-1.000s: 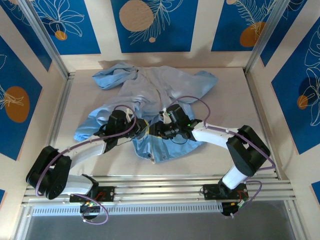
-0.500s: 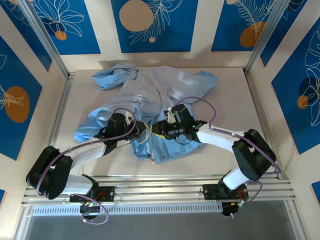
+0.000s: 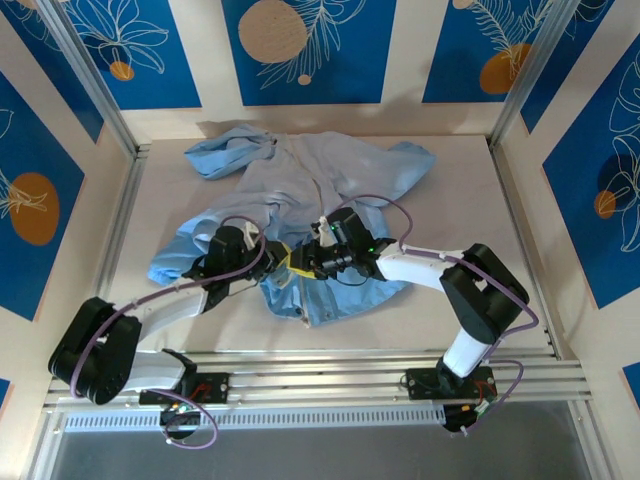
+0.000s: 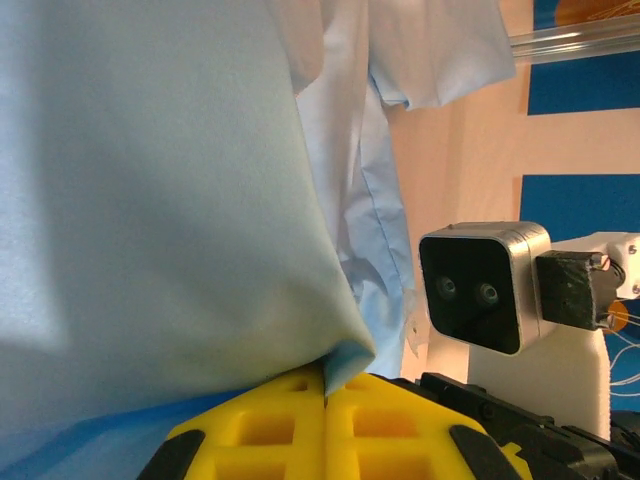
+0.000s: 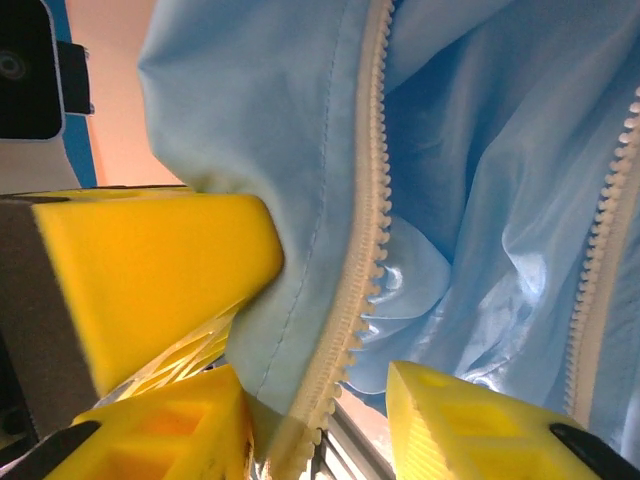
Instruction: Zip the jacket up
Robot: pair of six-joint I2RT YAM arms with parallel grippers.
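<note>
Zipping looks barely begun: the jacket [image 3: 320, 180] lies crumpled on the desk [image 3: 480, 200], the left gripper [image 4: 325, 400] pinches its front edge, and the right gripper [image 5: 320, 430], just beside it, straddles one zipper row [image 5: 365, 230] with parted jaws, the other row [image 5: 600, 290] unjoined.
</note>
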